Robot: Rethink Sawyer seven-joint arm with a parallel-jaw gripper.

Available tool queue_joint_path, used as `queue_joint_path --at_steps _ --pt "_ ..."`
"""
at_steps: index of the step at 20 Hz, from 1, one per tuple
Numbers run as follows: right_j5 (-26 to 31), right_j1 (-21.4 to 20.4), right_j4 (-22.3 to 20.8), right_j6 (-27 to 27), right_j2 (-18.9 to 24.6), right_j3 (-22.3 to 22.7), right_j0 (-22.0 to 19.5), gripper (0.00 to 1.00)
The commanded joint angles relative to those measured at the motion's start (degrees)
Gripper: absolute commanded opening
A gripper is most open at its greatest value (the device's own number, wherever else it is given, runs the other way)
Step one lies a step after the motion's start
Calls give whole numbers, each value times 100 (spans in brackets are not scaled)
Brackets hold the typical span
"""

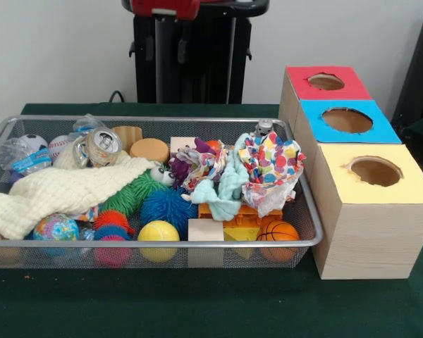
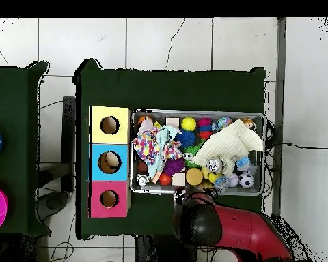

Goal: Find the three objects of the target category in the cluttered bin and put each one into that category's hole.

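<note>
A wire mesh bin (image 1: 162, 243) (image 2: 264, 153) holds a jumble of things. Among them are a yellow ball (image 1: 158, 232), a small basketball (image 1: 278, 231), a globe ball (image 1: 56, 227), a blue spiky ball (image 1: 168, 205) and a green spiky toy (image 1: 130, 191). There are also a drink can (image 1: 102, 146), a crushed plastic bottle (image 1: 25, 158), wooden blocks (image 1: 205, 230), a cream knit cloth (image 1: 63, 190) (image 2: 228, 143) and a spotted cloth (image 1: 271, 165) (image 2: 147, 144). Beside the bin stand the red box (image 1: 324, 83), blue box (image 1: 347, 121) and yellow box (image 1: 375, 172), each with a round hole. My gripper (image 2: 193, 205) hangs drawn back at the bin's edge, hidden under the arm.
The red and black arm (image 2: 225, 228) lies outside the bin on the robot's side. In the overhead view the three boxes (image 2: 110, 162) stand in a row against the bin's left end. Dark green cloth covers the table (image 1: 197, 303). A second table (image 2: 9, 136) with coloured discs shows at the left.
</note>
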Motion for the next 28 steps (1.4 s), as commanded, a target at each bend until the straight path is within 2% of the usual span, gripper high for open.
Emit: queue_joint_path --at_steps 1,2,6,14,23,28 --pt "-521 1011 -856 -687 722 -763 -533 100" --pt "-565 1190 -956 -733 789 -865 -691 100" --pt "-574 1476 -1224 -777 1056 -1063 -1037 100" --pt "-547 1638 -1616 -774 1613 -1198 -1550 100" --pt "-856 1746 -2112 -516 1881 -1273 -1767 100" --pt "-1099 1615 -2467 -543 2099 -1462 -1843 100"
